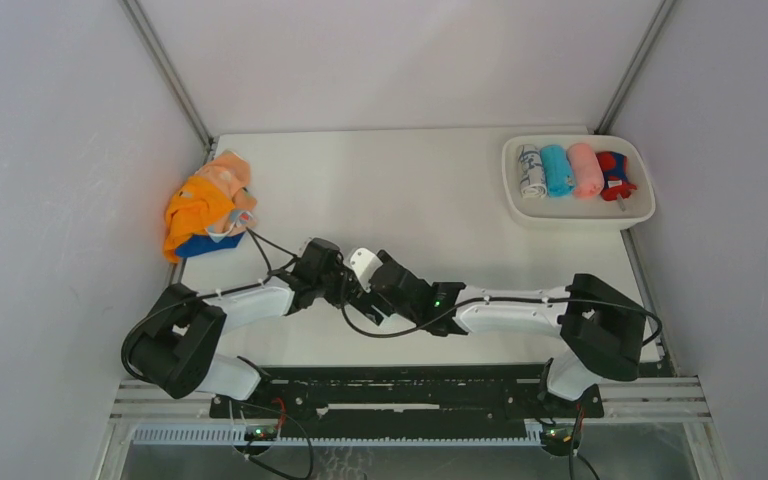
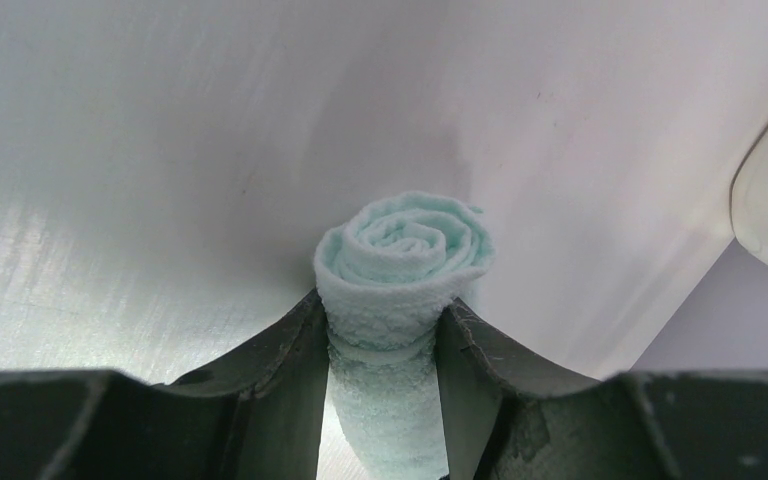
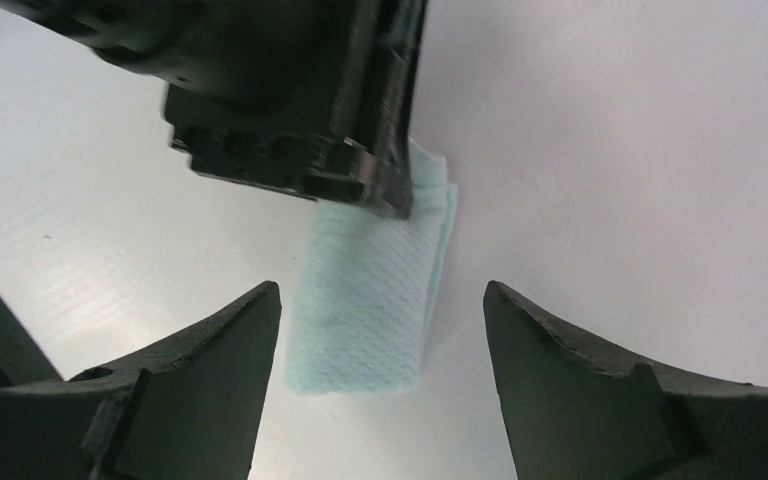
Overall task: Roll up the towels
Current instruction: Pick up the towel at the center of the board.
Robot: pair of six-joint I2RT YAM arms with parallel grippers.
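A pale mint towel (image 2: 405, 250) is wound into a tight spiral roll. My left gripper (image 2: 382, 325) is shut on it, one finger pressing each side. In the right wrist view the towel's (image 3: 370, 290) rolled other end lies on the table below the left gripper's body (image 3: 290, 100). My right gripper (image 3: 382, 305) stands open around that end, with both fingers clear of the cloth. From above, the two grippers (image 1: 345, 272) (image 1: 378, 290) meet at the table's middle front, with the towel (image 1: 363, 263) between them.
A white oval tray (image 1: 520, 205) at the back right holds several rolled towels: spotted white (image 1: 531, 172), turquoise (image 1: 557, 170), pink (image 1: 586, 170) and red-and-blue (image 1: 614, 175). A loose heap at the left edge shows orange (image 1: 195, 210), peach (image 1: 228, 172) and blue (image 1: 208, 245) towels.
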